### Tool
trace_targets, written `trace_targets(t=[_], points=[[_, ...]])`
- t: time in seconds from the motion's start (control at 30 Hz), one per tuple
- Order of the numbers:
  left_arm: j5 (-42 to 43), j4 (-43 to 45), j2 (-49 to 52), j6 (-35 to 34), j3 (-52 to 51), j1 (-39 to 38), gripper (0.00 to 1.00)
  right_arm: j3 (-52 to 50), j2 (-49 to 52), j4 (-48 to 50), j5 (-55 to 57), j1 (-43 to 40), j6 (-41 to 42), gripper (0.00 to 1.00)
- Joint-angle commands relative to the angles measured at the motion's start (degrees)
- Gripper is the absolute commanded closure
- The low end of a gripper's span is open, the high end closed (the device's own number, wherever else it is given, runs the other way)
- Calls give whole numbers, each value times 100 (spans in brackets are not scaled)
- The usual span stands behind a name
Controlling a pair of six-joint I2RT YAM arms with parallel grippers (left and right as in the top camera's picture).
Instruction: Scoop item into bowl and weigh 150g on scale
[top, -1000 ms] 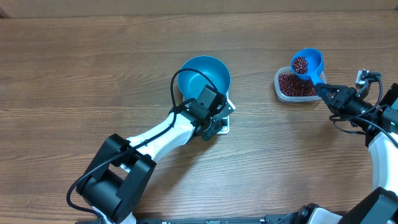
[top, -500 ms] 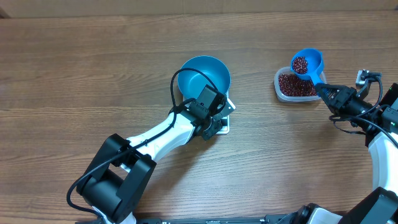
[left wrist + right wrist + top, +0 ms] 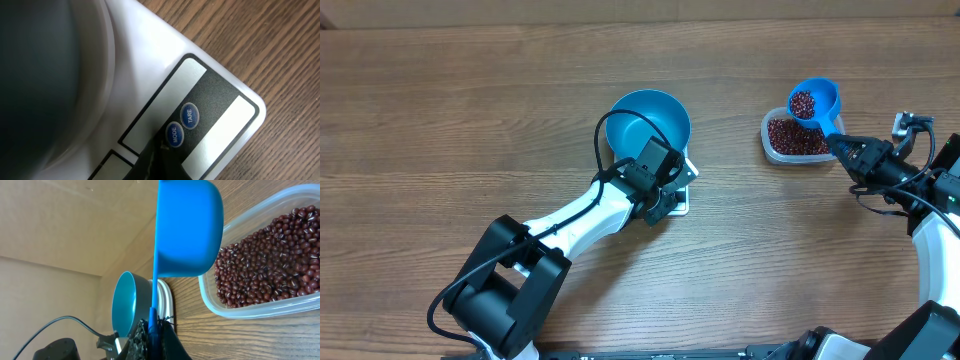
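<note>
The blue bowl (image 3: pixel 650 122) stands on the white scale (image 3: pixel 686 172) at mid-table. My left gripper (image 3: pixel 663 203) is shut and empty. Its dark tips (image 3: pixel 159 156) rest on the scale's panel (image 3: pixel 210 100), just below the MODE button (image 3: pixel 173 134); the TARE button (image 3: pixel 189 115) sits beside it. The bowl's underside (image 3: pixel 45 75) blurs the left of that view. My right gripper (image 3: pixel 844 147) is shut on the handle (image 3: pixel 154 292) of a blue scoop (image 3: pixel 814 100). The scoop holds red-brown beans (image 3: pixel 803 101) and hangs level over the clear tub's (image 3: pixel 767 137) far edge. More beans (image 3: pixel 270 265) fill the tub.
The left arm (image 3: pixel 570 225) stretches from the near-left table edge up to the scale. A black cable (image 3: pixel 605 135) loops over the bowl's left rim. The right arm (image 3: pixel 920 190) comes in from the right edge. Bare wood lies between scale and tub.
</note>
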Motion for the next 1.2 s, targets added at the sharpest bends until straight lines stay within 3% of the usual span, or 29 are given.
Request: trace_targets(t=[0.0,1.17], points=[[-74,-13,109,24,-61,0,96,151,-133,50,-116,-26,0,96],[-55,74,249,149,-61,28,96,151,-133,0,-114,-26,-26,96]])
